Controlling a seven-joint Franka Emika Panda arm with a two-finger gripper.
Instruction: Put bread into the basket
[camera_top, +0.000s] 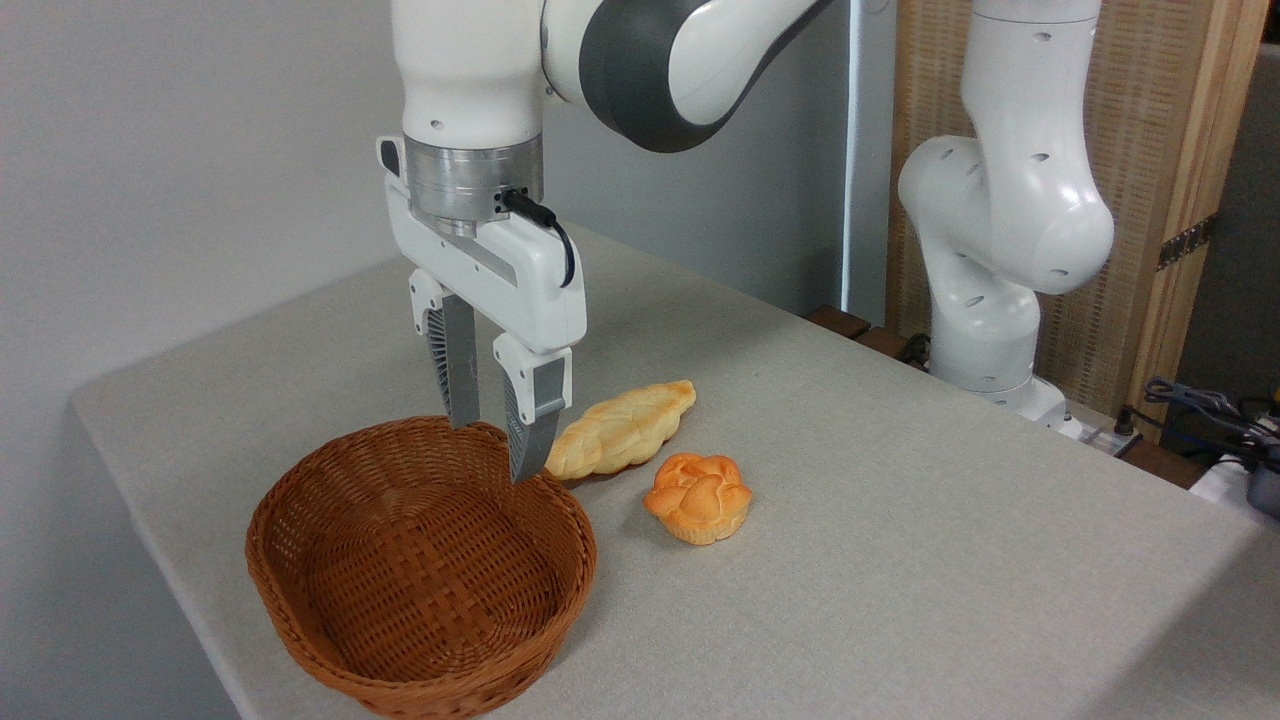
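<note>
Empty jaws, fully spread, hang over the basket (420, 580) rim, bread (622, 430) just beside on the table (900, 520)

1. Your white arm (1000, 200) rises at right, then arches across the top.
2. Your gripper (495, 450) points straight down — fingers (455, 385) parted, a wide gap, nothing between them.

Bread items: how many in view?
2. The long braided loaf lies on the table just right of the basket. The small round orange bun sits in front and right of it. Basket holds none.
</note>
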